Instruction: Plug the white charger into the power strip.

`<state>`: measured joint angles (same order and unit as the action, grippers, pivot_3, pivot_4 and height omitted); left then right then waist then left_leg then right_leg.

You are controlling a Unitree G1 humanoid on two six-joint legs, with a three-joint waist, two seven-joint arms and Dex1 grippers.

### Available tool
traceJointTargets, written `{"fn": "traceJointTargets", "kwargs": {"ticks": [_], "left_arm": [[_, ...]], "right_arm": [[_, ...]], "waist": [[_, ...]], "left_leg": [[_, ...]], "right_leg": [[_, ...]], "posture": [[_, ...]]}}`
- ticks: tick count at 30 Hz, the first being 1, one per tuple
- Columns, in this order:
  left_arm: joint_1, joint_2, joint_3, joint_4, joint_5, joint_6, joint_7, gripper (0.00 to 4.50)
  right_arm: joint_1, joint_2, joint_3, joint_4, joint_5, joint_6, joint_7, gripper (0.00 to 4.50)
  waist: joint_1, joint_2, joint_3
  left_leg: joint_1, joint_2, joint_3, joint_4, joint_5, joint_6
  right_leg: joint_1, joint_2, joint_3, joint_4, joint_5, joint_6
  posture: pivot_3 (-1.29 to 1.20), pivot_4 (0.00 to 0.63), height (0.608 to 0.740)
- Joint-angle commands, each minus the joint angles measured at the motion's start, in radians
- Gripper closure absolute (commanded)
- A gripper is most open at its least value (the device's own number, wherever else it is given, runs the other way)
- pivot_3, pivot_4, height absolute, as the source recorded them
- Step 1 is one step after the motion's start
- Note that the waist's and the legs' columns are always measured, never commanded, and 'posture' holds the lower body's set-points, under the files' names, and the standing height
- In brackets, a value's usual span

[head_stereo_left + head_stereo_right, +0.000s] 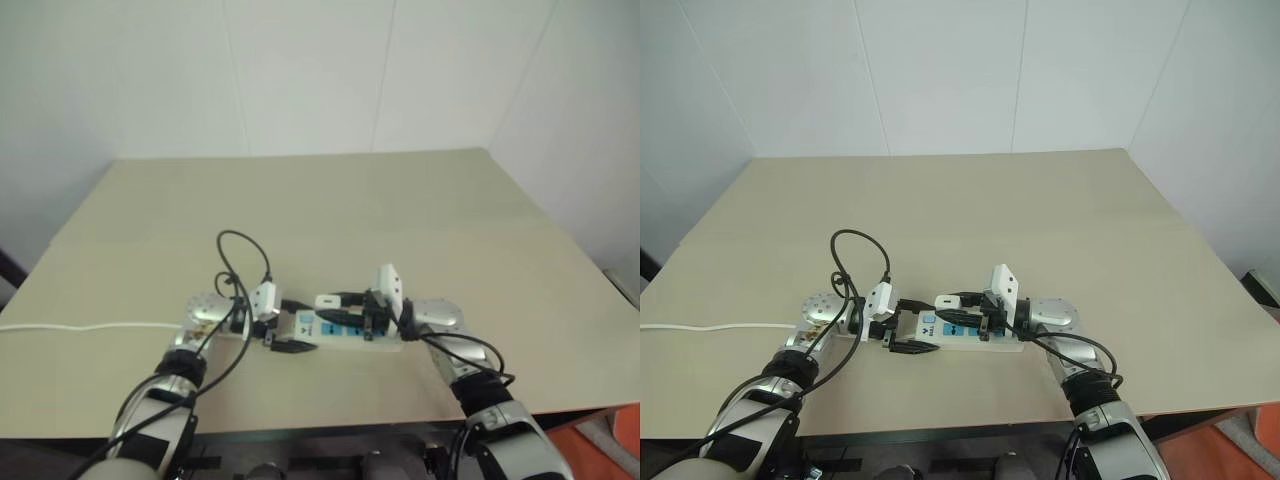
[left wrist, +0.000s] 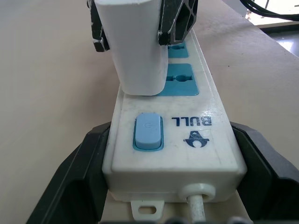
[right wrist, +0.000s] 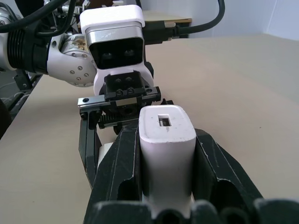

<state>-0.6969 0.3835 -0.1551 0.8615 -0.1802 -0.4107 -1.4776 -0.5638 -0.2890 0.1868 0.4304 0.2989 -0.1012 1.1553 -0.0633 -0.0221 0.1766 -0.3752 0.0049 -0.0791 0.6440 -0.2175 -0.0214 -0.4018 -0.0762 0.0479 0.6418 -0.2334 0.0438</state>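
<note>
The power strip [image 1: 970,337] lies on the table with its blue switch [image 2: 147,132] at the end nearest my left arm. My left gripper [image 1: 914,326] is shut on that switch end, one black finger [image 2: 70,177] against each long side. The white charger [image 2: 138,46] stands upright over the first blue socket beside the switch. Its lower end meets the strip's face and its prongs are hidden. My right gripper [image 3: 166,135] is shut on the charger [image 3: 166,140], gripping it from both sides and reaching in from the right.
The strip's white cord [image 1: 710,326] runs left across the beige table [image 1: 1040,220] to its left edge. Black cables loop above my left wrist [image 1: 855,250]. The table's front edge lies just below both arms. White walls stand behind.
</note>
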Motion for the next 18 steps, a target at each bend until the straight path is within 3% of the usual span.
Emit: {"fn": "traceJointTargets", "kwargs": {"ticks": [1, 10, 18], "left_arm": [[0.019, 0.038, 0.027, -0.02, 0.0, 0.0, 0.006, 1.22], [0.043, 0.027, 0.021, -0.069, -0.009, 0.037, 0.018, 1.22], [0.049, 0.024, 0.021, -0.084, -0.01, 0.052, 0.025, 1.22]], "right_arm": [[0.04, -0.097, -0.042, 0.116, -0.055, -0.009, -0.006, 3.35], [-0.036, -0.113, -0.002, 0.202, -0.077, -0.052, 0.048, 3.35], [-0.096, -0.023, 0.049, 0.212, -0.072, -0.061, 0.065, 3.35]], "waist": [[0.001, 0.0, 0.0], [0.008, 0.0, 0.0], [0.005, 0.0, 0.0]], "left_leg": [[0.0, 0.0, 0.0, 0.0, 0.0, 0.0], [0.001, 0.0, 0.0, 0.0, 0.0, 0.0], [0.003, 0.0, 0.0, 0.0, 0.0, 0.0]], "right_leg": [[0.0, 0.0, 0.0, 0.0, 0.0, 0.0], [0.001, 0.0, 0.0, 0.0, 0.0, 0.0], [0.002, 0.0, 0.0, 0.0, 0.0, 0.0]], "posture": [[0.0, 0.15, 0.74], [0.0, 0.15, 0.74], [0.0, 0.15, 0.74]]}}
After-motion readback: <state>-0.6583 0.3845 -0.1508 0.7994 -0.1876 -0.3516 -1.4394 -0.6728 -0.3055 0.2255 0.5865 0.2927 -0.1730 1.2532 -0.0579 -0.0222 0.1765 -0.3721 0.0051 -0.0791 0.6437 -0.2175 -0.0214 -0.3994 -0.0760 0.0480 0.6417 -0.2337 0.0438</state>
